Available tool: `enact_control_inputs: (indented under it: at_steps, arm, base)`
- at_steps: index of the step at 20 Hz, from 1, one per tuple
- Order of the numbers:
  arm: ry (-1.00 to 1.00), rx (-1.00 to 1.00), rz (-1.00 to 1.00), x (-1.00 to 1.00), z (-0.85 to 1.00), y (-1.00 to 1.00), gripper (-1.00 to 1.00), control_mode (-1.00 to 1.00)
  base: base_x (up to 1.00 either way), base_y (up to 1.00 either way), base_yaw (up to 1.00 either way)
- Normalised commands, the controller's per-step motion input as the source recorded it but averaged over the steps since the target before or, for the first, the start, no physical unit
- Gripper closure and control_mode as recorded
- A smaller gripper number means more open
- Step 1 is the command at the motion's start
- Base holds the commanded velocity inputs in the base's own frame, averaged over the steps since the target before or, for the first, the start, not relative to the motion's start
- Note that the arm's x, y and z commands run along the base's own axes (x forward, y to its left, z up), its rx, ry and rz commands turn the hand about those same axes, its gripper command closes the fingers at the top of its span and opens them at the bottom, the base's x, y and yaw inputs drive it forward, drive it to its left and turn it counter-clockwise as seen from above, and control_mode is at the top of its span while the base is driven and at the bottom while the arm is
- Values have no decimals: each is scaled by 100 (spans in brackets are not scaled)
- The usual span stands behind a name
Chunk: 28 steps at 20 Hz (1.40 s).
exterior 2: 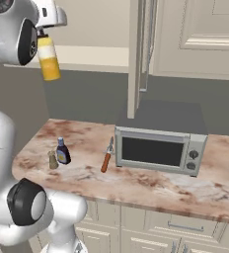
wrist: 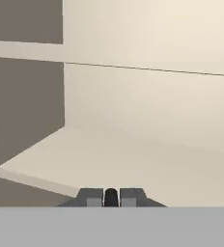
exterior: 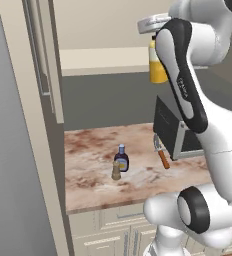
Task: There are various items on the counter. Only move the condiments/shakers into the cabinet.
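Condiments are the matter here, and one of them, the yellow squeeze bottle (exterior 2: 49,62), hangs in the gripper (wrist: 111,197) high above the counter (exterior 2: 136,183). In the hand view the two finger tips stand close together with the dark nozzle of the bottle between them, so the jaws are clamped on the bottle near its top. The body of the bottle hangs below the hand, upright or nearly so.

Just in front of the hand is the cabinet (wrist: 133,111). Its cream shelf board (wrist: 123,164) lies flat and bare, with the front edge near the finger tips and the back wall beyond. In the left base view the bottle (exterior: 157,67) is at about the height of this shelf, in front of its edge and not yet standing on it.

Below, on the counter, the dark bottle with blue cap (exterior: 121,158) and the short tan pepper shaker (exterior: 116,171) stand just beside each other, toward the front left corner. The orange-brown stick-like item (exterior 2: 106,158) lies near them, between them and the toaster oven (exterior 2: 158,143), which stands at the back of the counter.

I judge that the step in hand is the placing of the first condiment. The next move asks the arm to carry the bottle forward over the shelf board, lower it until its base rests flat, and only then let the jaws part. The bottle is tall and held by its top, so it could tip if released too early. Two containers are left on the counter.
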Motion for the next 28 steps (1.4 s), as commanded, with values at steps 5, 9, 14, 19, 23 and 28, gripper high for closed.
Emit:
enact_control_inputs:
  at_steps: [5, 9, 14, 19, 23, 28]
  arm:
    - [-33, 13, -3, -44, 2, -23, 100, -100]
    - [-8, 0, 0, -2, 0, 0, 100, -100]
    - [-9, 4, -2, 0, 0, 0, 100, -100]
    - [-4, 2, -5, 0, 15, -6, 100, -100]
    - [0, 0, -4, 1, 10, 0, 100, -100]
    - [-1, 0, -2, 0, 13, 0, 100, -100]
  base:
    - [0, 0, 0]
    - [0, 0, 0]
    - [0, 0, 0]
    - [0, 0, 0]
    - [0, 0, 0]
    - [0, 0, 0]
